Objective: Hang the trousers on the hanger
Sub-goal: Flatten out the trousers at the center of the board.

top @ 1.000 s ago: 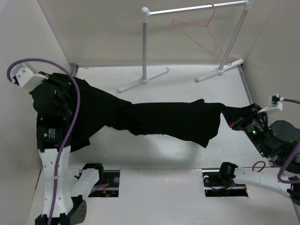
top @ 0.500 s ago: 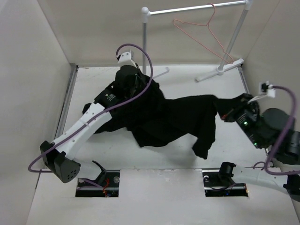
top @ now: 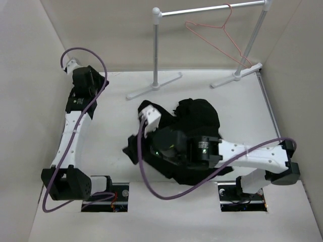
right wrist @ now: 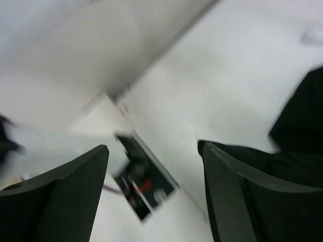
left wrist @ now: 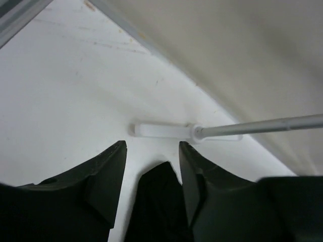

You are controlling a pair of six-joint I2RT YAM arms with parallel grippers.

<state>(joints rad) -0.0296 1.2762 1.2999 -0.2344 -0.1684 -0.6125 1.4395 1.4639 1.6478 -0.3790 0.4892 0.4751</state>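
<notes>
Lying in a crumpled black heap near the middle of the desk, the trousers are partly covered by the right arm, which reaches across them from the near right corner toward the left. The right claw is over the left edge of the heap, well above the desk top. From its own camera the right claw is spread wide with nothing between its fingers; a bit of the trousers shows at the right of that blurred picture. An opening in the desk shows between the fingers.

The left arm stretches up along the left edge, and its claw sits close to the far left corner, well apart from the trousers. Its own camera shows the left claw spread too, holding nothing. Between its fingers a dark fold of the trousers can be seen farther off on the desk. Beyond that is one white foot of the clothes rail, with its silver pole.

The clothes rail stands along the far edge, its two feet on the desk. The hanger, thin and pink-red, hangs by its hook from the bar toward the far right corner, tilted, with nothing on it. The trousers lie well apart from it.
</notes>
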